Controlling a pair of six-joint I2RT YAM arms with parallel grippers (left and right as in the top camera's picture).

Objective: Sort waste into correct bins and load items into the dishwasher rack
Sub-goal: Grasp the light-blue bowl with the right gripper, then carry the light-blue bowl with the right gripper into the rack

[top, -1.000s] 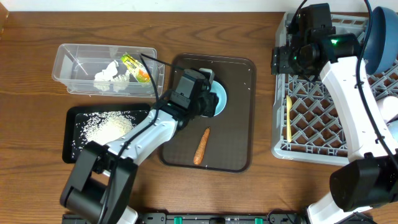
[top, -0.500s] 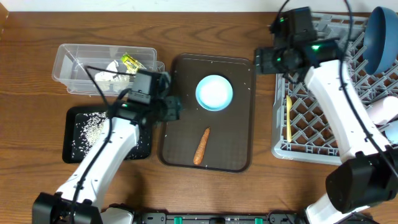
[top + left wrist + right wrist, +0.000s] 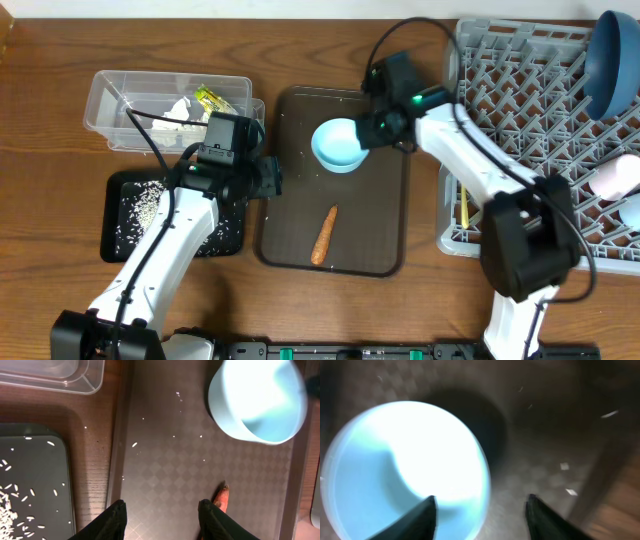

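Step in hand, by judgement: pick up bowl (image 3: 338,146), then load into dishwasher rack (image 3: 520,150).

Located bowl on upper middle of brown tray (image 3: 385,230), mouth up.

Found right gripper (image 3: 364,137) at bowl's right rim, over tray's upper right; jaws narrowing, holding nothing. In right wrist view, seen straddling that rim: 1 finger (image 3: 422,520) over the bowl's inside, the other outside, above bare tray.

Found left gripper (image 3: 272,178) at tray's left edge, spread and likewise empty, well clear of bowl.

Noted carrot (image 3: 323,235) on tray's lower middle, apart from bowl. A few rice grains (image 3: 135,445) scattered on tray's upper left.

To do it well:
- Descend straight, seating the rim deep between the fingers before closing.
- Clench on the wall itself, not merely the lip; smooth thin rim, probably prone to pivoting or slipping.
- Lift fully off tray before travelling right of tray toward rack.
- Keep left arm parked at tray's left edge.
- Choose free pegs right of tray, away from spoon (image 3: 464,190).
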